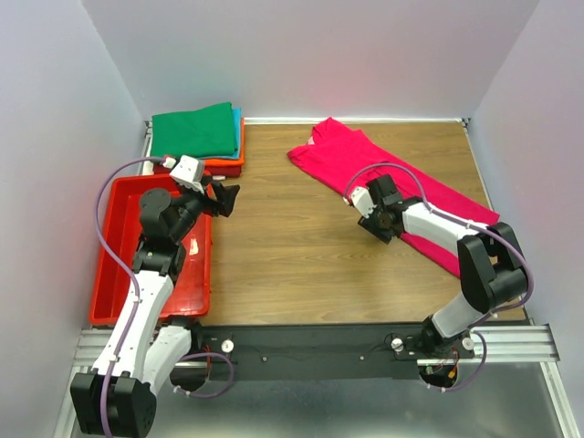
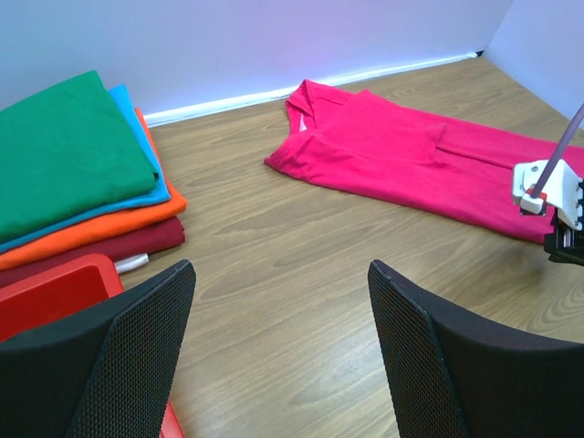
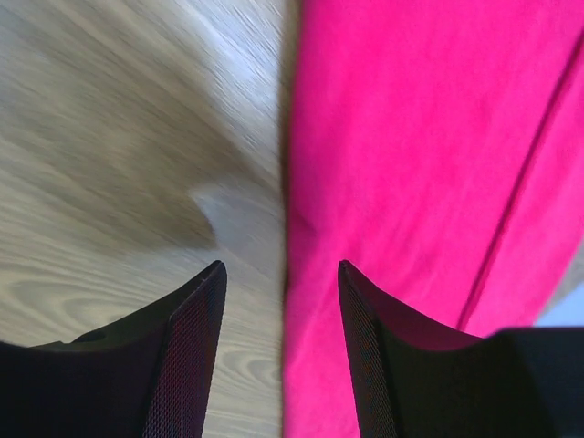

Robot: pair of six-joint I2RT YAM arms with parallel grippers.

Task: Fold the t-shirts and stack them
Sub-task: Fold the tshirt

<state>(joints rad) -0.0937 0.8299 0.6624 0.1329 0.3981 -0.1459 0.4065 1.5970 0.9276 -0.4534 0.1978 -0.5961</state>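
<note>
A magenta-pink t-shirt (image 1: 401,178) lies folded lengthwise on the wooden table, running from the back middle to the right front; it also shows in the left wrist view (image 2: 401,160) and the right wrist view (image 3: 429,164). A stack of folded shirts, green (image 1: 193,130) on top, then teal-blue, orange and dark red, sits at the back left, also in the left wrist view (image 2: 64,155). My right gripper (image 1: 376,228) is open just above the pink shirt's left edge, straddling it (image 3: 278,269). My left gripper (image 1: 228,201) is open and empty over bare table (image 2: 278,274), near the stack.
A red plastic tray (image 1: 119,265) lies along the left side under my left arm. White walls close in the table at the back and both sides. Bare wood (image 1: 283,237) lies between the two grippers.
</note>
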